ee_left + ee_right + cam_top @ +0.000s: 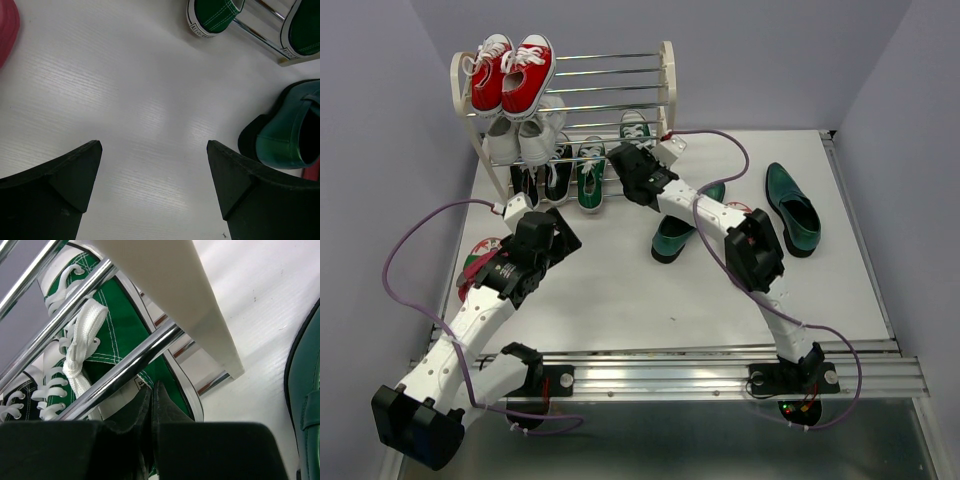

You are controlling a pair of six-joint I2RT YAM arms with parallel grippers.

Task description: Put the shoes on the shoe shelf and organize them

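Observation:
The shoe shelf (666, 80) stands at the back left. One green sneaker (590, 178) sits on its bottom tier. My right gripper (632, 158) reaches into that tier and is shut on the side wall of the second green sneaker (125, 335), under a silver rod (125, 365); one finger is inside the shoe, one outside. Two dark green loafers lie on the table, one (792, 208) at the right, one (674, 236) partly under the right arm. My left gripper (155, 147) is open and empty over bare table. One red-pink flip-flop lies partly hidden under the left arm, the other under the right arm.
Red sneakers (515, 72) fill the left of the top tier, white sneakers (525, 135) the middle tier, black sneakers (542, 180) the bottom left. The shelf's cream side frame (190, 300) stands right beside my right gripper. Purple walls close in the table on three sides.

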